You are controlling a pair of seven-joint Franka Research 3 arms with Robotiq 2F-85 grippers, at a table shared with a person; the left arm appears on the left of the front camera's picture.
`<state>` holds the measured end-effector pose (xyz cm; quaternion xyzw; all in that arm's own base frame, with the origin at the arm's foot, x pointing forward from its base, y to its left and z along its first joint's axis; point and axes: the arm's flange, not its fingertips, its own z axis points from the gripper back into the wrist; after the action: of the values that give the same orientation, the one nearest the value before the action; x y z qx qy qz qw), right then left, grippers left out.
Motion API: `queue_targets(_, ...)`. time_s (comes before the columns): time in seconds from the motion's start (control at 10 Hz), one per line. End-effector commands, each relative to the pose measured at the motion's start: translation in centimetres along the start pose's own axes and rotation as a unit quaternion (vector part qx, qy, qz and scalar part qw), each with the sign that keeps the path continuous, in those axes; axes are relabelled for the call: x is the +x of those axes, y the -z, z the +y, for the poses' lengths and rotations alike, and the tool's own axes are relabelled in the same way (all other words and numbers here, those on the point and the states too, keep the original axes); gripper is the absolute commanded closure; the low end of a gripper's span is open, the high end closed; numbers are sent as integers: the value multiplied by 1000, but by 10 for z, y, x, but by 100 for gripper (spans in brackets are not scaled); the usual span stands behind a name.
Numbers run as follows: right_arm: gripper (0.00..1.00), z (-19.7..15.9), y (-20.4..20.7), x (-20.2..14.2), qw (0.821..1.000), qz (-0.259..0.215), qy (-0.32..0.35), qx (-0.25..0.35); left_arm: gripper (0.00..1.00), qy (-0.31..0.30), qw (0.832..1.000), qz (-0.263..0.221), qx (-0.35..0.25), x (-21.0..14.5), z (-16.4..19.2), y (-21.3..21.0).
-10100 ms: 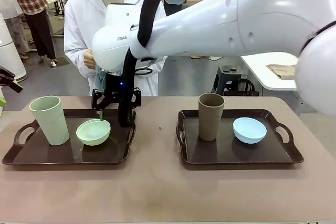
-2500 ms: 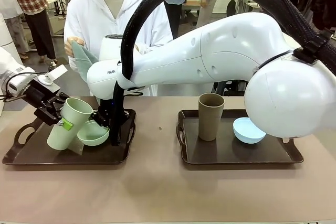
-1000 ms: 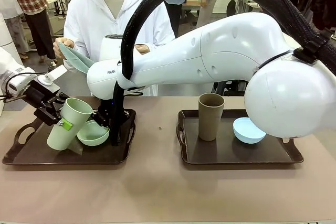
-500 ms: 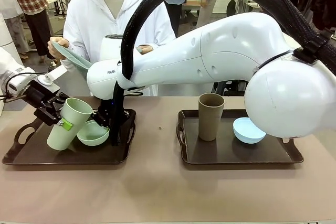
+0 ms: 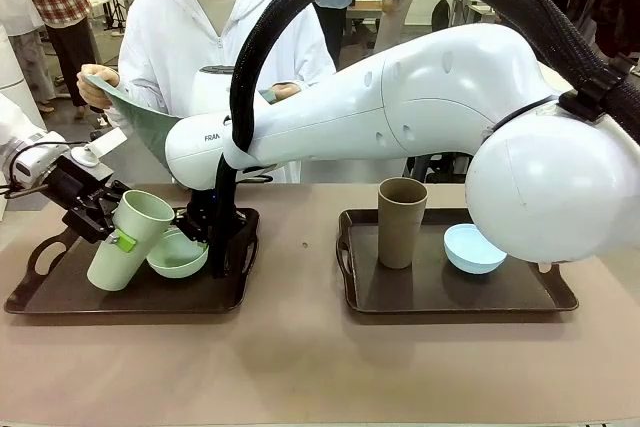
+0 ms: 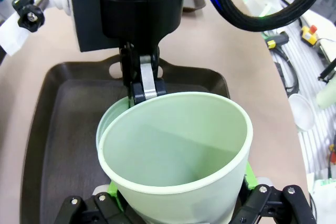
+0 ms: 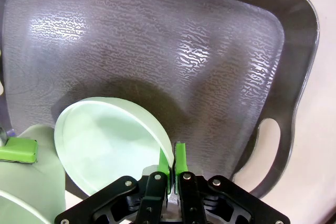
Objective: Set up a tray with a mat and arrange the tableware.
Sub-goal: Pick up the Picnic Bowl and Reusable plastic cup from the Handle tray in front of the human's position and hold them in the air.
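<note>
My left gripper [image 5: 112,233] is shut on the pale green tumbler [image 5: 128,247], holding it tilted over the left tray [image 5: 140,295]. In the left wrist view the green pads [image 6: 113,188] press the tumbler [image 6: 173,145] on both sides. My right gripper [image 5: 202,230] reaches across and is shut on the right rim of the pale green bowl [image 5: 176,255], which is tipped up in the same tray. The right wrist view has its fingertips [image 7: 180,157] pinching the bowl [image 7: 107,145] at the rim. Behind the table the person holds a pale green mat [image 5: 135,115] spread between both hands.
A second dark tray [image 5: 520,297] at the right holds an upright brown tumbler [image 5: 400,222] and a light blue bowl [image 5: 474,248]. My bulky right arm [image 5: 420,97] spans the table's middle and far side. Bare tabletop [image 5: 300,357] lies in front of both trays.
The person has unfolded the mat and drawn it wider to the left. My left gripper has shifted the tilted tumbler slightly down and left. The right gripper has moved down and shut on the bowl, tipping it up.
</note>
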<state>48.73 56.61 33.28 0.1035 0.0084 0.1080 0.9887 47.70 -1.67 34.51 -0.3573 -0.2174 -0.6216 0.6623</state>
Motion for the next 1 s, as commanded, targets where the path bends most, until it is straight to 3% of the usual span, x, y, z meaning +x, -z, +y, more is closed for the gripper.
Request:
queue_targets(0.0, 100, 0, 1, 0, 1000, 1, 0, 0, 1, 1, 1000, 2, -17, 0, 2, 0)
queue_targets(0.1, 100, 0, 1, 0, 1000, 1, 0, 0, 4, 3, 1000, 3, -26, 0, 2, -1)
queue_targets(0.2, 100, 0, 1, 0, 1000, 1, 0, 0, 21, 4, 1000, 3, -29, 0, 2, -1)
queue_targets(0.3, 100, 0, 1, 0, 1000, 1, 0, 0, 23, 5, 999, 5, -31, 0, 2, -2)
queue_targets(0.4, 96, 0, 0, 0, 1000, 0, 0, 0, 40, 5, 999, 6, -33, 0, 2, -3)
queue_targets(0.5, 96, 0, -2, -1, 1000, 9, -10, 2, 43, 5, 999, 4, -33, 0, 2, -4)
queue_targets(0.6, 100, 0, -2, 0, 1000, 13, -19, -2, 60, 4, 999, 1, -32, -1, 3, -8)
queue_targets(0.7, 100, 0, -4, -1, 1000, 15, -16, -4, 62, 3, 1000, -4, -30, -2, 4, -10)
queue_targets(0.8, 100, 0, -5, 0, 1000, 14, -14, -3, 79, 1, 999, -10, -31, -4, 5, -14)
queue_targets(0.9, 100, -1, -6, -1, 1000, 10, -9, -3, 82, 6, 999, -21, -31, -5, 4, -19)
